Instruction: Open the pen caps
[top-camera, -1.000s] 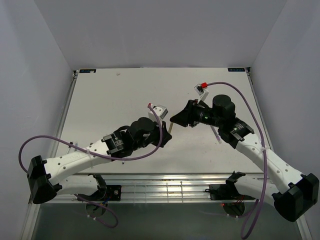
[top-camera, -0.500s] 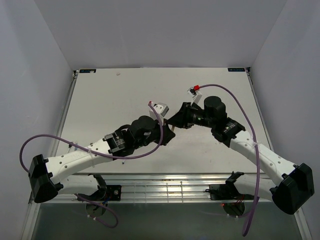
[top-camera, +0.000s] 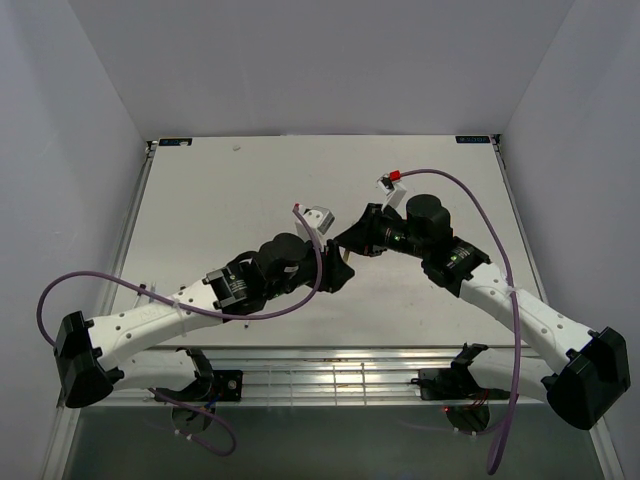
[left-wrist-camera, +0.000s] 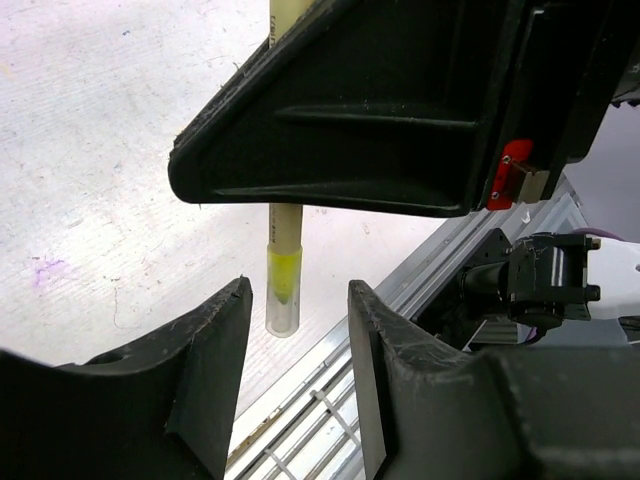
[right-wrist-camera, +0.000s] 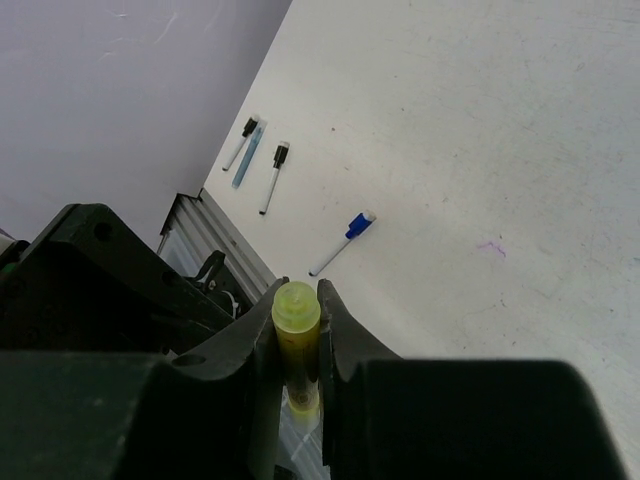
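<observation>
A yellow pen (right-wrist-camera: 298, 345) is clamped upright between the shut jaws of my right gripper (right-wrist-camera: 298, 300), its rounded yellow end poking out above them. In the left wrist view the pen's (left-wrist-camera: 284, 235) other end hangs down below the right gripper's black body. A clear pen cap (left-wrist-camera: 282, 305) sits over its yellow tip there. My left gripper (left-wrist-camera: 297, 292) is open, and the cap hangs just beyond its fingertips, nearer the left finger and touching neither. From above, both grippers (top-camera: 338, 268) (top-camera: 350, 240) meet at the table's middle.
Other pens lie on the table (right-wrist-camera: 480, 150) in the right wrist view: a blue-capped white one (right-wrist-camera: 342, 240), two black-capped ones (right-wrist-camera: 242, 142) (right-wrist-camera: 273, 176) and a pale blue piece (right-wrist-camera: 250, 152). The table's metal front rail (left-wrist-camera: 330, 400) runs below the left jaws.
My right gripper shut on the pen. My left gripper, shut on the pen before, has now opened and drawn back slightly.
</observation>
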